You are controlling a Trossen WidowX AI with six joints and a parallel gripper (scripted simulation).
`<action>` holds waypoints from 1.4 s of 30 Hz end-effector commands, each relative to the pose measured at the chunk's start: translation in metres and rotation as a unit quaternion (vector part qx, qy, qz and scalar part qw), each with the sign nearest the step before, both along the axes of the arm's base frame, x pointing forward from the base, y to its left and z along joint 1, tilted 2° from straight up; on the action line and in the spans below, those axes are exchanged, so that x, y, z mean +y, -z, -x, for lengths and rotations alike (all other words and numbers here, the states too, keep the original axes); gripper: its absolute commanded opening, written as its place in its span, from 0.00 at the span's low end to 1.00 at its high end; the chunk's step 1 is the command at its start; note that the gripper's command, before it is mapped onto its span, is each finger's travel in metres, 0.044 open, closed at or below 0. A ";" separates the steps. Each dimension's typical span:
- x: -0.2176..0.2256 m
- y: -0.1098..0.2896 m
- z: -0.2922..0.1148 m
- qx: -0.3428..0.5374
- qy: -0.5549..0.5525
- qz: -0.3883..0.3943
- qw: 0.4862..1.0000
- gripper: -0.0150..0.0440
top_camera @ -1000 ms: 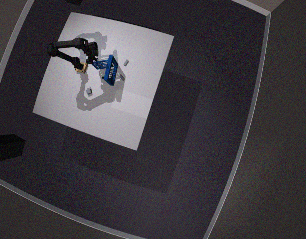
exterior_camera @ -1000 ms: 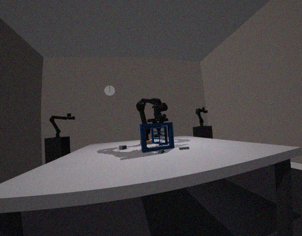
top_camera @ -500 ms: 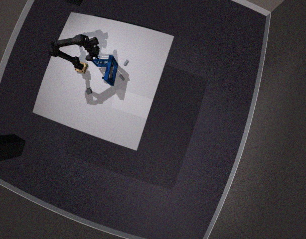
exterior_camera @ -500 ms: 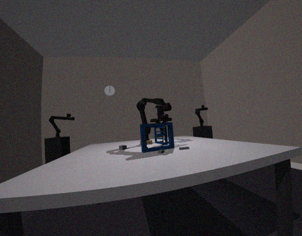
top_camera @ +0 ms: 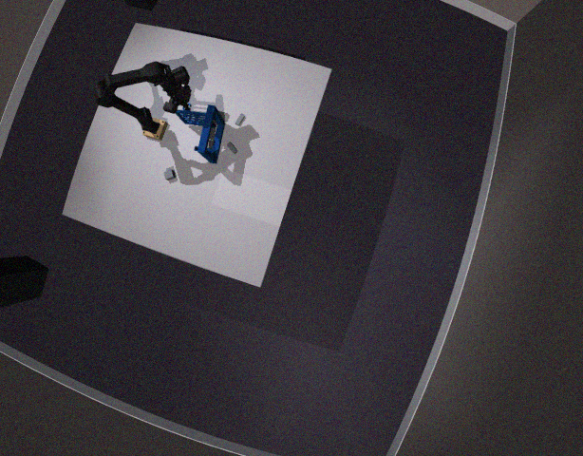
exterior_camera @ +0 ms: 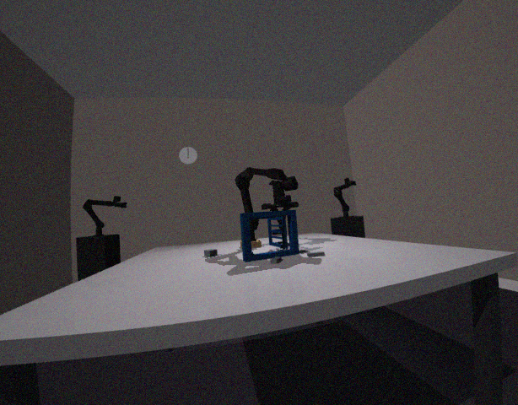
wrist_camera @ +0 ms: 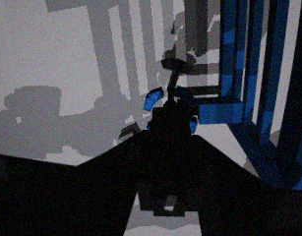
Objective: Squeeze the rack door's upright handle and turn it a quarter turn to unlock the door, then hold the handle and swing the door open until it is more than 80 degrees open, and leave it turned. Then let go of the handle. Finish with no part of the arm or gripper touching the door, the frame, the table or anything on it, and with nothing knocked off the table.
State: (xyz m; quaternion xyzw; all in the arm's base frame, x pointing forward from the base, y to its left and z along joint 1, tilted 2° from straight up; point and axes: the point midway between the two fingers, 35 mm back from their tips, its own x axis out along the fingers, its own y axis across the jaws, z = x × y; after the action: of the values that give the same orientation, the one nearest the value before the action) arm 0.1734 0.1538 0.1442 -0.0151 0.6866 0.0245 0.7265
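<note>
The blue rack frame [top_camera: 203, 142] [exterior_camera: 247, 237] stands upright on the table [top_camera: 183, 211] [exterior_camera: 185, 296]. Its blue barred door [top_camera: 196, 116] [exterior_camera: 270, 230] [wrist_camera: 231, 74] is swung wide open toward the arm's side, roughly square to the frame; the exact angle cannot be read. My gripper [top_camera: 180, 108] [wrist_camera: 169, 139] points down at the door's free edge, shut on the upright handle. The handle is mostly hidden by the dark fingers in the wrist view. Blue curved pieces show beside the fingertips; how far the handle is turned cannot be told.
Small grey blocks lie around the rack: one [top_camera: 240, 119] [exterior_camera: 315, 253] and another [top_camera: 232, 147] [exterior_camera: 276, 260] beyond the frame, and a third [top_camera: 170, 174] [exterior_camera: 210, 252] off to the side. A tan base piece [top_camera: 161, 129] [exterior_camera: 256, 244] sits at the arm's foot.
</note>
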 end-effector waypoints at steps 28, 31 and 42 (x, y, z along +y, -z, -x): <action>0.000 -0.013 0.000 0.000 0.008 0.002 1.000 0.74; 0.001 -0.016 0.000 0.000 0.008 0.002 1.000 0.74; 0.001 -0.029 0.000 0.000 0.008 0.002 1.000 0.74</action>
State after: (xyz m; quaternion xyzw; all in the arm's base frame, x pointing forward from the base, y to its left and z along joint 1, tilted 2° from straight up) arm 0.1724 0.1544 0.1687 -0.0134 0.6883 0.0197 0.7250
